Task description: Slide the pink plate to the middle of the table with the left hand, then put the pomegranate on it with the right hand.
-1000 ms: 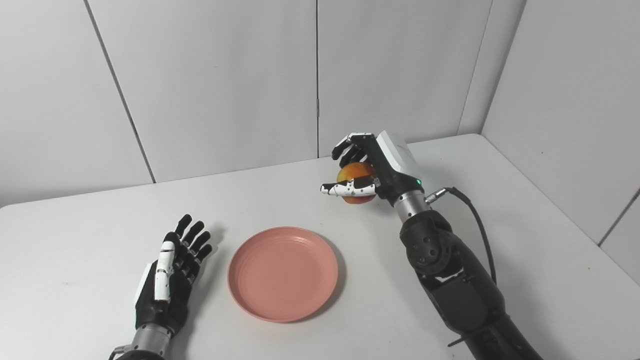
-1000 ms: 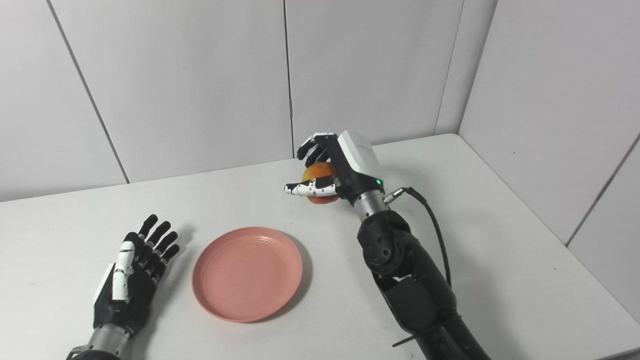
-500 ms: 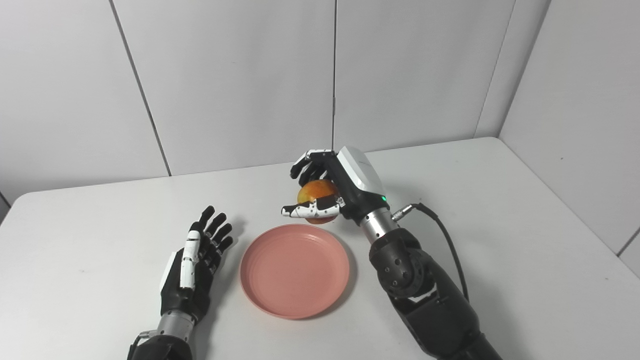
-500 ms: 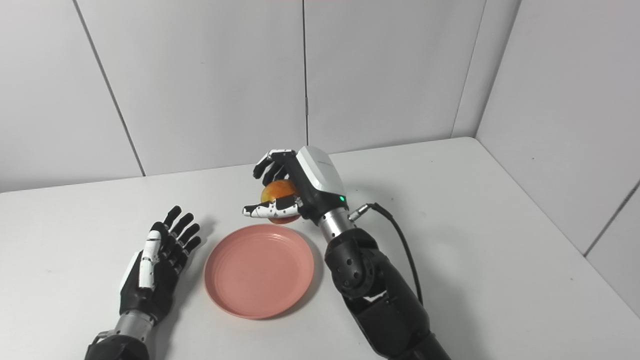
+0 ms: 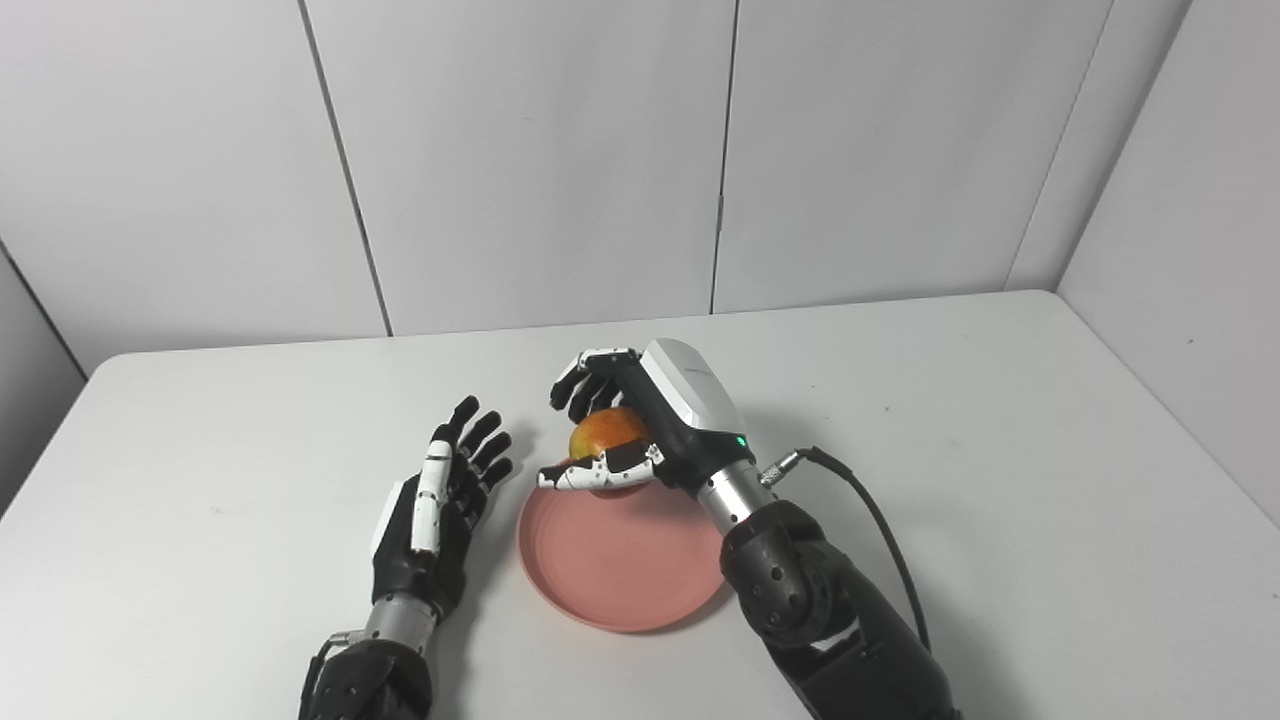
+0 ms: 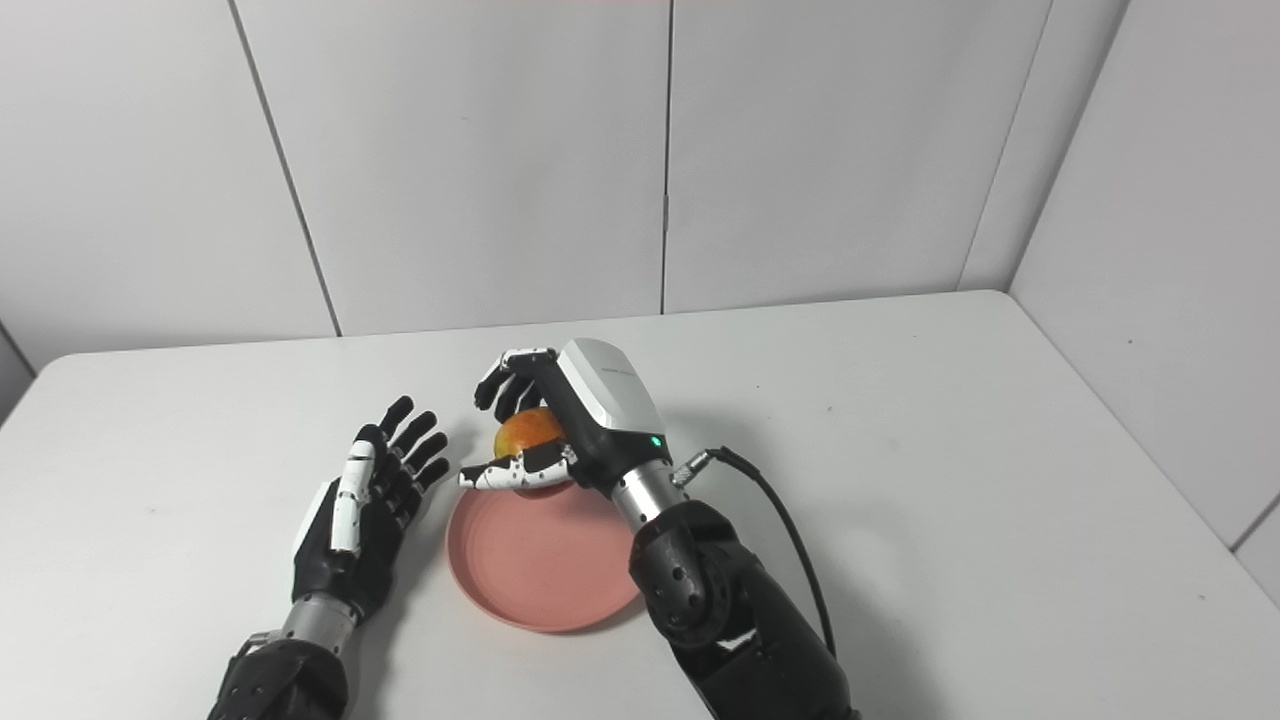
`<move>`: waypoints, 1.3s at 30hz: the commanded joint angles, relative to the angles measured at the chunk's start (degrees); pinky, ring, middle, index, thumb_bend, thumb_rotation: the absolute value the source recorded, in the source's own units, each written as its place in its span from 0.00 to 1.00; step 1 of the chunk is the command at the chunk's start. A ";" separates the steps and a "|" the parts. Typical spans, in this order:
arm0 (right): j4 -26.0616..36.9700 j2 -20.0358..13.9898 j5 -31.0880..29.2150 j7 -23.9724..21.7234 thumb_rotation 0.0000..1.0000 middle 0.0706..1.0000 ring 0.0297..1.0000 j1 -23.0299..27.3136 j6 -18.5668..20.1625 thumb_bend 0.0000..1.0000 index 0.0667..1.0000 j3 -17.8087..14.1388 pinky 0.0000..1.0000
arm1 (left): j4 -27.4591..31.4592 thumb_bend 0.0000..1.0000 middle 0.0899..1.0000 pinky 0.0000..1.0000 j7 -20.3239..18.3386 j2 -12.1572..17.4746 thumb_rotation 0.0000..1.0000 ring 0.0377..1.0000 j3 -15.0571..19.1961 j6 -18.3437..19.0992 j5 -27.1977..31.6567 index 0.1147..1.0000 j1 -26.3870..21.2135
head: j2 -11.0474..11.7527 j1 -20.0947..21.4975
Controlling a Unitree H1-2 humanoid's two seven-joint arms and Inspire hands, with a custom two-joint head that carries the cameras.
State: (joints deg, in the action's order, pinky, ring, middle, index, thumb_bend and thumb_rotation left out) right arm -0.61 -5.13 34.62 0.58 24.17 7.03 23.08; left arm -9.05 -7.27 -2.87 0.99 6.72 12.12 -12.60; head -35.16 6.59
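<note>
The pink plate (image 5: 625, 565) lies on the white table (image 5: 1000, 480) near the front middle. My right hand (image 5: 640, 425) is shut on the orange-red pomegranate (image 5: 603, 432) and holds it over the plate's far rim, a little above it. My left hand (image 5: 435, 510) is open and empty, lying on the table just left of the plate, fingers apart. Both also show in the right eye view: the right hand (image 6: 565, 420), the pomegranate (image 6: 528, 430), the left hand (image 6: 365, 505), the plate (image 6: 535, 565).
A black cable (image 5: 870, 510) loops from my right wrist over the table. White wall panels (image 5: 540, 160) stand behind the table and along its right side.
My right hand has carried the pomegranate left and toward me, from beyond the plate to over its far rim. The camera has shifted too. The left hand stays beside the plate.
</note>
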 commanded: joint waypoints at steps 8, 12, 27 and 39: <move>-0.29 0.19 -1.16 -1.28 0.13 0.40 0.36 0.61 -3.81 0.49 0.45 -0.24 0.32 | -1.21 0.43 0.91 0.90 3.13 -1.52 1.00 0.90 -0.10 1.13 -2.36 0.91 -0.07 | -0.64 -1.45; -0.89 -0.20 -1.32 -1.49 0.13 0.39 0.36 0.22 -4.43 0.49 0.45 -0.32 0.31 | -1.00 0.42 0.91 0.90 3.26 -1.79 1.00 0.91 -0.01 1.21 -2.46 0.91 -0.13 | -1.03 -1.87; -2.02 -2.33 -0.84 -2.00 0.13 0.40 0.35 -1.82 -5.45 0.50 0.45 -0.26 0.30 | -0.92 0.42 0.92 0.90 3.22 -1.81 1.00 0.91 -0.28 1.14 -2.61 0.91 -0.42 | -1.89 -2.35; -2.66 -3.03 -0.50 -1.93 0.13 0.42 0.38 -2.68 -5.82 0.50 0.45 -0.72 0.33 | -0.30 0.42 0.91 0.89 3.27 -1.94 1.00 0.90 -0.33 1.82 -2.59 0.91 -0.28 | -2.12 -2.38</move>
State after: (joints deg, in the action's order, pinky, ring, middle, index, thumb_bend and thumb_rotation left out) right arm -4.48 -8.27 33.87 -2.03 20.10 3.41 22.98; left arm -8.94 -4.63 -4.42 0.96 6.27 9.82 -12.69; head -37.35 4.22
